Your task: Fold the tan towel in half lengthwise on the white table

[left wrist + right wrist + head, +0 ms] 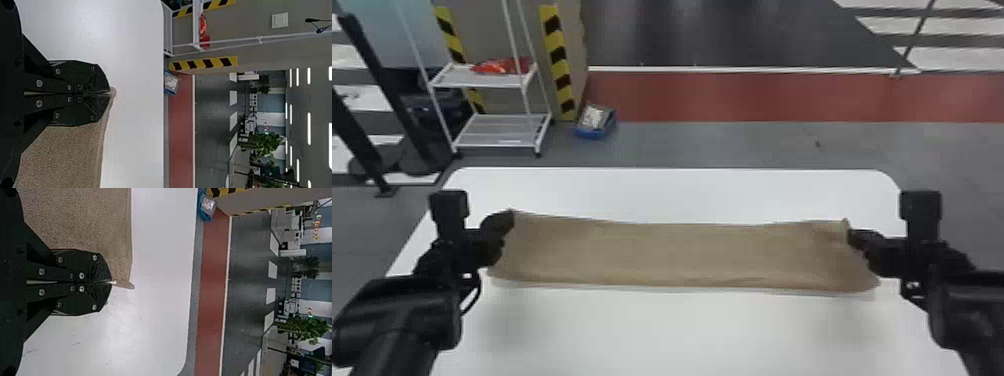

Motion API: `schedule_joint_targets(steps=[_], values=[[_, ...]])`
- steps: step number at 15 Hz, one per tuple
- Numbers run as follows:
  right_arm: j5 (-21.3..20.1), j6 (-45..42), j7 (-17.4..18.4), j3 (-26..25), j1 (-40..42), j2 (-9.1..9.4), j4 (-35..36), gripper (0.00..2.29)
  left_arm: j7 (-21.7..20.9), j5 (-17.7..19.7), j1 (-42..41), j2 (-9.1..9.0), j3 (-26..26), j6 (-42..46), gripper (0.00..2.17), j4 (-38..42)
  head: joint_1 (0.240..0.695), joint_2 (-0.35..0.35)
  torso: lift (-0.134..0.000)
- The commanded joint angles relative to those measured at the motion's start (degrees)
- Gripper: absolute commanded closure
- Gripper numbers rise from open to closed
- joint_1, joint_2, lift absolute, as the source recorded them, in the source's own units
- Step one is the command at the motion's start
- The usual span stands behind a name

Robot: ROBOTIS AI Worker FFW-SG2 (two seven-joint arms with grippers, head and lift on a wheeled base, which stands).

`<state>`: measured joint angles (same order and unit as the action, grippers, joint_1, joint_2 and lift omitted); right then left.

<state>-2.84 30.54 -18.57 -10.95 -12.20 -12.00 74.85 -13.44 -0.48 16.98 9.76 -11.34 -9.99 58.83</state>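
Tan towel [677,255] stretched lengthwise between left pincer [109,93] and right pincer [111,282]. One far corner apparently clenched in each.

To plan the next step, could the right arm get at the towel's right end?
Seemingly yes: the right gripper has its fingers closed on the towel at that end's far corner.

Head view crops white table [677,330]

Head view looks forward and down, wrist views closely across the table [682,330], sharing red floor [757,97].
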Motion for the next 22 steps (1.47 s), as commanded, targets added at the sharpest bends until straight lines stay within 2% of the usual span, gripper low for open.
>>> schedule_joint_targets(steps=[1,5,9,13,22], values=[[1.26,4.76,-0.59,-2.77,3.85,0.04,7.76,1.5,0.0,0.3,-0.98,0.0,-0.35,-1.04,1.44,2.26,0.695,-0.004,-0.057],[1.34,4.06,-1.83,-5.93,4.64,0.04,8.38,1.5,-0.09,0.48,-2.13,0.0,-1.67,-2.62,1.45,4.46,0.695,-0.02,-0.057],[1.26,1.77,-1.83,-5.93,5.08,0.13,7.06,1.5,0.09,-0.22,-2.3,0.0,-1.49,-2.8,1.44,4.46,0.695,-0.025,-0.057],[0.2,0.19,-1.74,-4.88,5.08,0.22,4.77,1.5,0.88,-4.0,-1.95,-0.53,-0.26,-2.98,1.44,4.28,0.695,-0.027,-0.057],[-1.12,-1.75,-0.51,-3.56,3.76,0.31,1.79,1.5,2.63,-4.88,-0.11,-0.79,2.73,-2.62,1.44,1.38,0.695,-0.044,-0.057]])
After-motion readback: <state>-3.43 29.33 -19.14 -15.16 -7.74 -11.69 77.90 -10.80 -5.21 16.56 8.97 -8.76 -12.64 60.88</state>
